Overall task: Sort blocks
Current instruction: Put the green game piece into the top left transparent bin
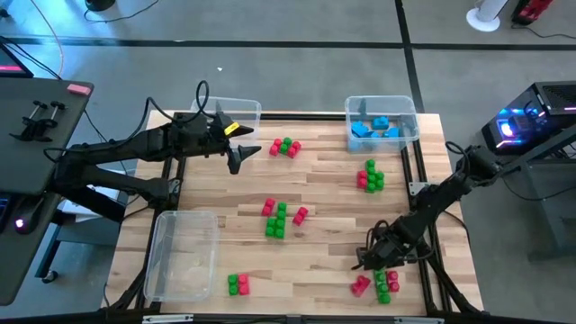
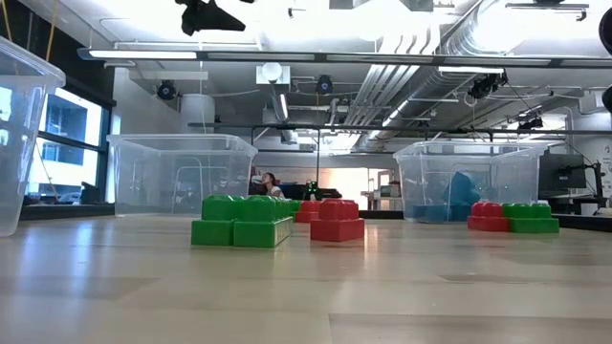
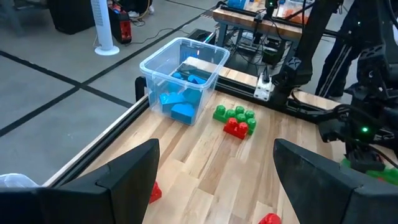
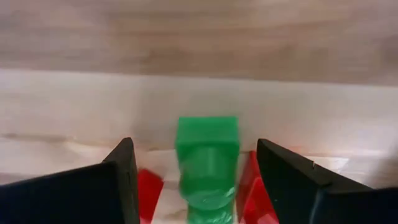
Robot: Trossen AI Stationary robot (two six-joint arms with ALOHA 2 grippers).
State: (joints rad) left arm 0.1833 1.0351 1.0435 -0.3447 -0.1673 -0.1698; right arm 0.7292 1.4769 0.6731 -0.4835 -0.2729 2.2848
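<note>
A: Hovering low, the right gripper [image 4: 196, 180] had its fingers spread wide and held nothing; a green brick [image 4: 207, 163] stood upright between them, with red bricks [image 4: 149, 186] close on either side of it.

B: And how would that brick have handled?

A: I judged it light, stiff and slick: hard studded plastic that will not give, so the pads should have closed on its two flat side faces, below the stud, not on the rounded top. Pressed-together neighbours might have come up with it.

B: The other arm?

A: The left gripper [image 3: 214, 180] waited raised, also wide open and empty. Well ahead of it sat a clear bin [image 3: 205, 59] holding blue bricks [image 3: 180, 106], with a green and red cluster [image 3: 236, 119] just beside that bin.
</note>
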